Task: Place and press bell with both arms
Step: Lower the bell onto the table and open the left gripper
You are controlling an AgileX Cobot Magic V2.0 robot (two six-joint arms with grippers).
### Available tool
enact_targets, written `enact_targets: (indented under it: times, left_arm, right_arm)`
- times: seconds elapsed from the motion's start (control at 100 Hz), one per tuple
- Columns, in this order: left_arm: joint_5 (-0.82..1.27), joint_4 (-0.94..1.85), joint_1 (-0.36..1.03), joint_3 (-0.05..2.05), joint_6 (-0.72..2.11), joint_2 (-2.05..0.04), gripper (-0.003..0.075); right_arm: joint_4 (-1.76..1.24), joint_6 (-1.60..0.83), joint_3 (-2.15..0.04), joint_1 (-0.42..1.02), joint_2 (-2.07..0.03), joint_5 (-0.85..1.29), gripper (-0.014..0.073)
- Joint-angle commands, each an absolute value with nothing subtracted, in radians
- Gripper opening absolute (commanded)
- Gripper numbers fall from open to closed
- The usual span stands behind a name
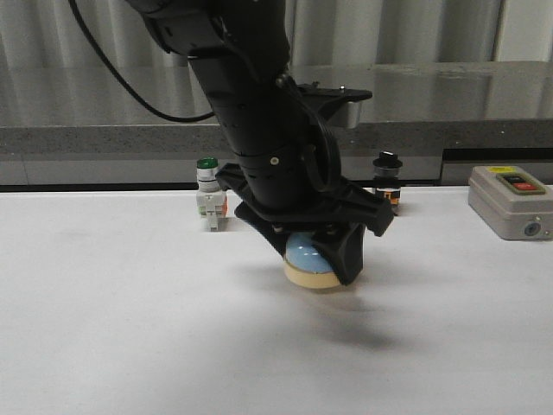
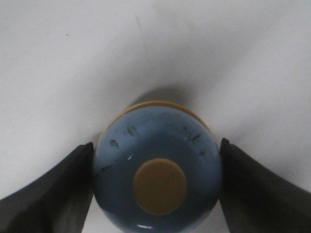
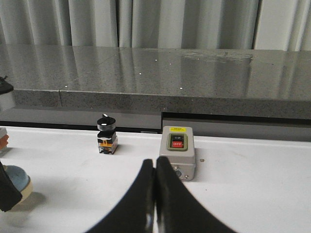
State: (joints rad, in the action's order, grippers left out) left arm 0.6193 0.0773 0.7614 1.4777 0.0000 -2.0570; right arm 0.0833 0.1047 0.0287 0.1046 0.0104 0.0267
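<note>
Mid-table, just above white surface (image 1: pixel 104 328): small light-blue dome bell with cream base (image 1: pixel 304 259) pinched at both flanks by black left gripper (image 1: pixel 324 259), button clear for pressing; black right gripper (image 3: pixel 155 194) apart, jaws pressed together, empty, presumably reserved for press.

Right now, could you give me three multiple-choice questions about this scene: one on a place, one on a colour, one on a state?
1. Where is the bell?
A. just above the white table
B. on the grey ledge
C. on the grey switch box

2. What colour is the bell's dome?
A. red
B. light blue
C. green

3. How is the right end effector?
A. open wide
B. holding the bell
C. shut, empty

Answers:
1 A, its cream base is just off the table in the front view.
2 B, the left wrist view shows it.
3 C, its fingers meet with nothing between; the left end effector holds the bell.
</note>
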Motion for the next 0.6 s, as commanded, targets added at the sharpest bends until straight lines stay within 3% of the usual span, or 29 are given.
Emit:
enact_targets:
  times: [0.0,0.13,0.37,0.59]
  left_arm:
    - [0.584,0.084,0.769,1.514,0.000,-2.011,0.0265]
    - [0.590,0.084,0.769,1.514,0.000,-2.014,0.0300]
    - [0.596,0.084,0.769,1.514,0.000,-2.014,0.0536]
    - [0.614,0.084,0.769,1.514,0.000,-2.014,0.0552]
  right_arm:
    - [0.095,0.097,0.009,0.099,0.031,-0.055,-0.0064]
    - [0.095,0.097,0.009,0.099,0.031,-0.055,-0.0064]
    - [0.095,0.097,0.009,0.099,0.031,-0.055,-0.0064]
    - [0.095,0.097,0.009,0.099,0.031,-0.055,-0.0064]
